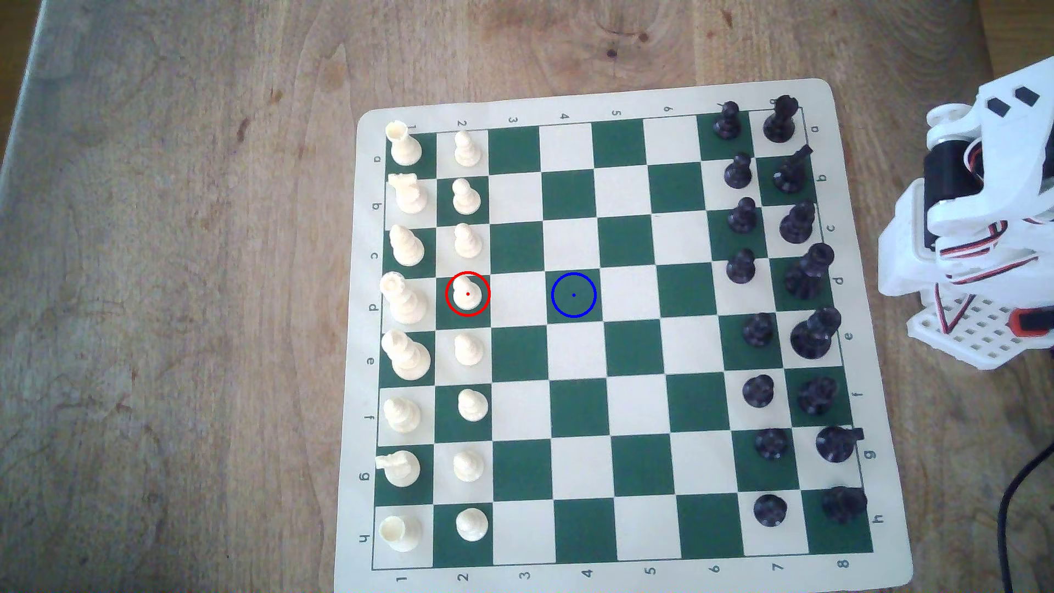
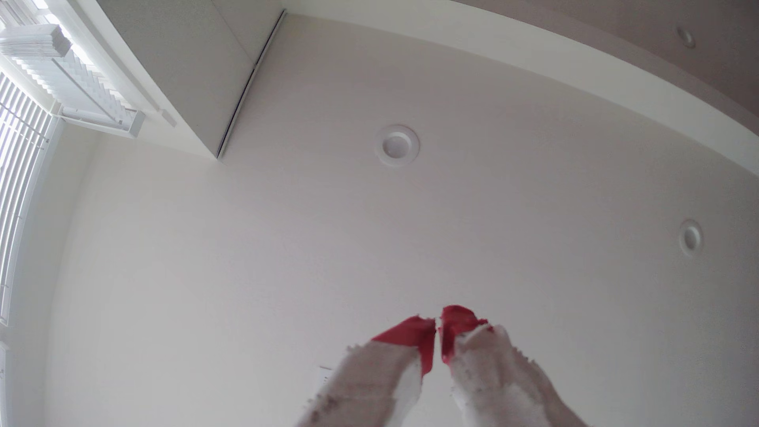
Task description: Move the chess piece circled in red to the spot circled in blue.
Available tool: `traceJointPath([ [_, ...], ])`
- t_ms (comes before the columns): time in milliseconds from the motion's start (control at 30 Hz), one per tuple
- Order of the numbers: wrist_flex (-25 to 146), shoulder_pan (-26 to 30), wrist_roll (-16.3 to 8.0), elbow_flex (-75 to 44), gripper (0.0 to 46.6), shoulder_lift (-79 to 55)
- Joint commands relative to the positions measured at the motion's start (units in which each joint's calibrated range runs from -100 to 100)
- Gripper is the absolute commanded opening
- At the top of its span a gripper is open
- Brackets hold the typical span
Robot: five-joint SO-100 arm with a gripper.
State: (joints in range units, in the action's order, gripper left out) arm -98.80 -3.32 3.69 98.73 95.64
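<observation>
The cream-white pawn (image 1: 467, 293) ringed in red stands upright on a green square in the second column from the exterior view's left, among the other white pawns. Two squares toward the exterior view's right lies the bare green square with the blue ring and dot (image 1: 574, 295). In the wrist view my gripper (image 2: 438, 326) points up at a white ceiling, its two white fingers with red-taped tips pressed together and holding nothing. The white arm body (image 1: 969, 228) is folded up off the board at the exterior view's right edge, far from the pawn.
A green and cream roll-up chessboard (image 1: 576, 105) lies on a wooden table. Taller cream pieces (image 1: 405, 302) fill the column left of the pawns; black pieces (image 1: 741, 265) fill the two right columns, nearest the arm. The four middle columns hold no pieces. A black cable (image 1: 1012, 502) runs at lower right.
</observation>
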Motion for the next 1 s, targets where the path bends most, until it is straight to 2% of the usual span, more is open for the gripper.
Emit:
traceJointPath([
  [0, -0.95, 0.07, 11.04, 1.17, 0.2, 0.2],
  [700, 0.77, -0.79, 11.04, 1.17, 0.2, 0.2],
  [833, 17.15, -0.08, 11.04, 1.17, 0.2, 0.2],
  [967, 35.82, -1.73, 10.74, -0.19, 0.2, 0.2],
])
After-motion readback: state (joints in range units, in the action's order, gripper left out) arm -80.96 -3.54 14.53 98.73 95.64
